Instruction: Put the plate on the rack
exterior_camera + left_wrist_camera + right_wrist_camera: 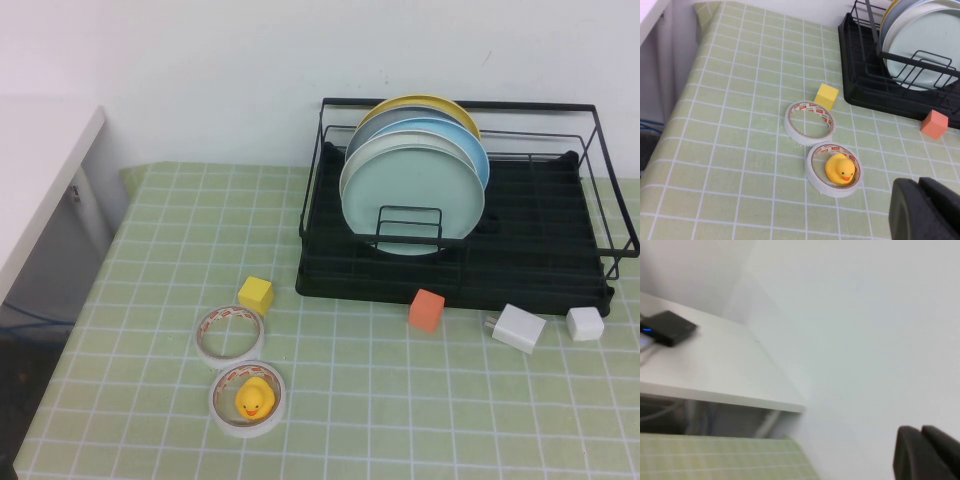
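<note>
The pale mint-green plate (411,195) stands upright at the front of the black wire rack (540,270), with a sky-blue plate (466,142), a grey one and a yellow one (420,103) behind it. It also shows in the left wrist view (930,47). Neither arm shows in the high view. My left gripper (920,192) is shut and empty, raised over the table near the tape rolls. My right gripper (921,437) is shut and empty, raised and facing the white wall.
On the green checked cloth lie a yellow cube (255,294), an empty tape roll (229,333), a tape roll holding a yellow duck (252,399), an orange cube (426,309), a white charger (518,328) and a white cube (585,323). A white desk (40,170) stands at left.
</note>
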